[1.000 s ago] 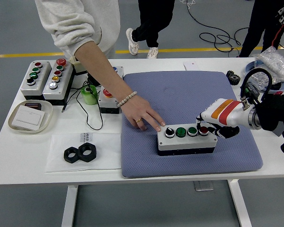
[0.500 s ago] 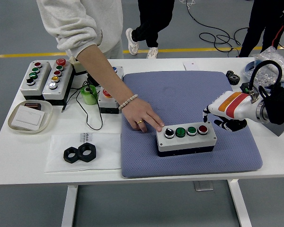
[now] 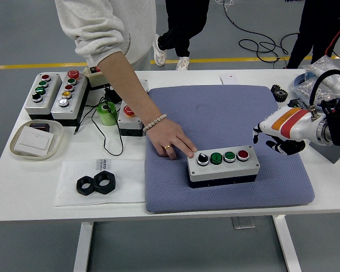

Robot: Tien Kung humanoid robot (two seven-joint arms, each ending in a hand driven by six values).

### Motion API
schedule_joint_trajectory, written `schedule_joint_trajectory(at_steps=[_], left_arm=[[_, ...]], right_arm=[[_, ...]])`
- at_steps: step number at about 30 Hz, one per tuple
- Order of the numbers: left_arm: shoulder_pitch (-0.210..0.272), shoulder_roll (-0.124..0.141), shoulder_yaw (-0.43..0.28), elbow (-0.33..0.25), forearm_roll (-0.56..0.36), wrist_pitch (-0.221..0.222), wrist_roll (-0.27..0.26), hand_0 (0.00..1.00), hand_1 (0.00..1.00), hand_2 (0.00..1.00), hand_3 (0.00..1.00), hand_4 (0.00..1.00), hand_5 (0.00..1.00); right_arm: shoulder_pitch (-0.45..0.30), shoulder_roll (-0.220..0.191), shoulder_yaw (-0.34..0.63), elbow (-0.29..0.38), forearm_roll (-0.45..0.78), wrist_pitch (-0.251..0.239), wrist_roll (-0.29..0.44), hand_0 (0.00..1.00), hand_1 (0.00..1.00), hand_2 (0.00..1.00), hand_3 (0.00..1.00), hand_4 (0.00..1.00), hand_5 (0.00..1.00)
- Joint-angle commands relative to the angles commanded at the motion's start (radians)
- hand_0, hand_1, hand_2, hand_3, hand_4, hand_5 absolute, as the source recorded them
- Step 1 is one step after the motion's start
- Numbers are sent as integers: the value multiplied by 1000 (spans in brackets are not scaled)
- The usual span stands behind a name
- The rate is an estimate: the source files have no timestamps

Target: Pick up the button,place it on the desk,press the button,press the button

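The right hand [image 3: 279, 136] has drawn back to the right since the earlier frames: a second ago its fingertips rested on the red button at the box's right end; now it hovers over the right part of the blue-grey mat [image 3: 226, 110], clear of the button box [image 3: 223, 166]. Its dark fingers [image 3: 283, 147] are curled loosely under the white-and-orange shell and pinch nothing. The box itself has barely shifted. The person's hand [image 3: 171, 140] stays in the same place, palm down on the mat, with fingertips at the box's upper left corner beside the black selector knob [image 3: 203, 159].

The button box lies on the mat's near-centre portion, its long axis running left to right, almost parallel to the table's near edge, the right end tilted slightly away from the camera. Its buttons face upward.

The box has a light grey lid over a black base. Four controls sit in a single row: from left to right, the black selector knob, two green buttons [image 3: 216, 158], and a red button [image 3: 243, 154].

Further control boxes [image 3: 56, 96] stand at the white table's [image 3: 22, 181] far left, and two black nuts [image 3: 96, 183] lie on a sheet near the front edge.
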Motion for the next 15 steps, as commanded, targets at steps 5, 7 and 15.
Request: schedule_joint_trajectory(at_steps=[5, 7, 15], left_arm=[[1, 0, -4, 0, 9, -1, 1, 742, 911, 984, 902, 602, 998], [1, 0, -7, 0, 13, -1, 1, 742, 911, 984, 899, 610, 998], [0, -1, 7, 0, 0, -1, 0, 742, 910, 984, 897, 610, 998]], right_arm=[[-7, 9, -6, 1, 0, -2, 0, 263, 87, 104, 683, 396, 2], [-8, 11, -8, 1, 0, -2, 0, 262, 87, 104, 681, 395, 2], [-17, 17, -10, -1, 0, -3, -1, 263, 87, 104, 679, 396, 2]])
